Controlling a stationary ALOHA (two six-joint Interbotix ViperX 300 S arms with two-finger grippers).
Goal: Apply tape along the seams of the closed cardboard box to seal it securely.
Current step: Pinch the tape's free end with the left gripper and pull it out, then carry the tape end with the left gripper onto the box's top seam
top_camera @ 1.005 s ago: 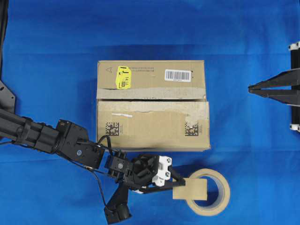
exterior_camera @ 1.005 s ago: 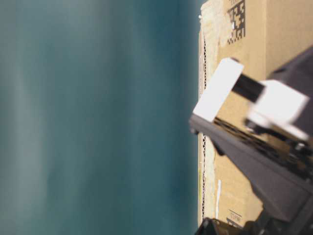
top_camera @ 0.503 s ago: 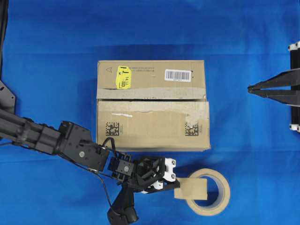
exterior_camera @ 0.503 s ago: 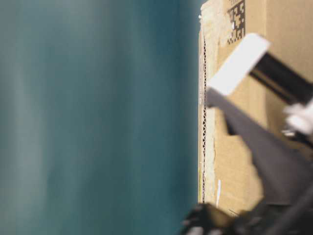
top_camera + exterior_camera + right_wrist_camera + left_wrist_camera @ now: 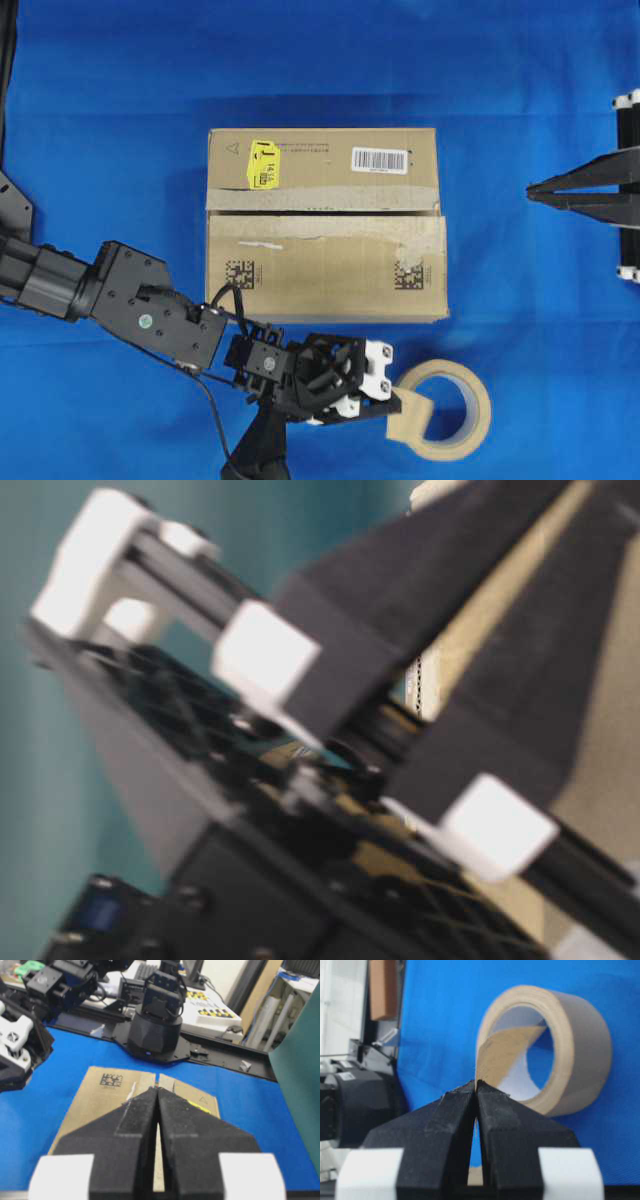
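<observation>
The cardboard box [image 5: 325, 225] lies in the middle of the blue cloth, its seam [image 5: 320, 212] running left to right between ragged old tape bands. In front of it lies the tape roll [image 5: 455, 410]. My left gripper [image 5: 393, 405] is shut on the near edge of a tan tape strip [image 5: 408, 420] that is lifted above the roll. In the left wrist view the gripper [image 5: 476, 1082] pinches the strip [image 5: 507, 1055] in front of the roll [image 5: 580, 1045]. My right gripper [image 5: 535, 190] is shut and holds nothing, well to the right of the box [image 5: 100, 1097], pointing along its seam [image 5: 157, 1079].
The blue cloth [image 5: 120, 120] covers the whole table. In the table-level view the blurred left gripper body [image 5: 300, 780] fills the frame, with the box [image 5: 600, 730] behind it. The other arm's base [image 5: 155, 1030] stands beyond the box.
The left gripper moved right to the strip and shut on its edge, and the wrist rolled. The strip now is held tilted in the air instead of lying flat. The right arm stayed still.
</observation>
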